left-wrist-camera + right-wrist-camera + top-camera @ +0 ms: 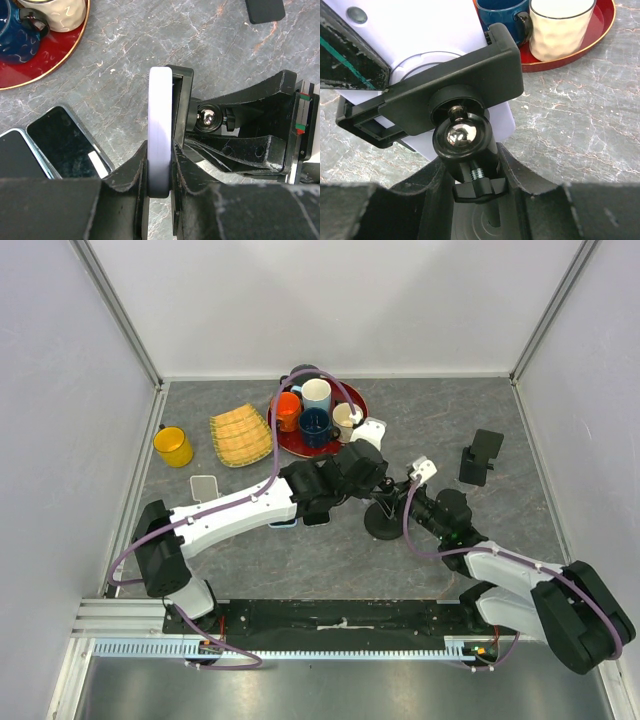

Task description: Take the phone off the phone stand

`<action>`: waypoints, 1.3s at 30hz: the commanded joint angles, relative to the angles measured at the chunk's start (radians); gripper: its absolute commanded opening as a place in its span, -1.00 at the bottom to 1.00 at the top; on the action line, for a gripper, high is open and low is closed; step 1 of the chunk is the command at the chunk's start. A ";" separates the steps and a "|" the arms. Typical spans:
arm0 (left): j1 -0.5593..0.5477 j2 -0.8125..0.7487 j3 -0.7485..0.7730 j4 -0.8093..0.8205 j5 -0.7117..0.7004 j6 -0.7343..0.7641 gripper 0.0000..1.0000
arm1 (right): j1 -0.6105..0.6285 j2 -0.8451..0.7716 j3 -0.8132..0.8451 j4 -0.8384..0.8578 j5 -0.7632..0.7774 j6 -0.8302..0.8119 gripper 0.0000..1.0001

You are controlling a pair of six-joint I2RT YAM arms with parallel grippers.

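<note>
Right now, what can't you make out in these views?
White slab phone, screen side: left wrist sees only its edge; left arm covers it from above.
Black ball-joint phone stand, base: right hand blocks it in right wrist view.
Two dark flat phones: cut by left hand.

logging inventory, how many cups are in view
6: yellow mug alone at far left; orange cup, white cup, dark blue mug, cream cup and dark grey cup on the red tray. More may be hidden.
</note>
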 commanded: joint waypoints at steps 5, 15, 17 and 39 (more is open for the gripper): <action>0.003 -0.078 0.038 -0.153 -0.143 -0.037 -0.96 | -0.030 -0.020 -0.037 -0.051 0.374 0.059 -1.00; 0.023 -0.005 0.116 -0.019 -0.274 0.028 -0.96 | 0.062 -0.072 -0.071 -0.066 0.517 0.099 -1.00; 0.048 0.011 0.136 -0.010 -0.279 0.037 -0.96 | 0.068 -0.086 -0.083 -0.068 0.521 0.108 -1.00; 0.157 -0.060 0.162 0.116 -0.191 0.134 -0.96 | 0.085 -0.048 -0.030 -0.060 0.653 0.057 -1.00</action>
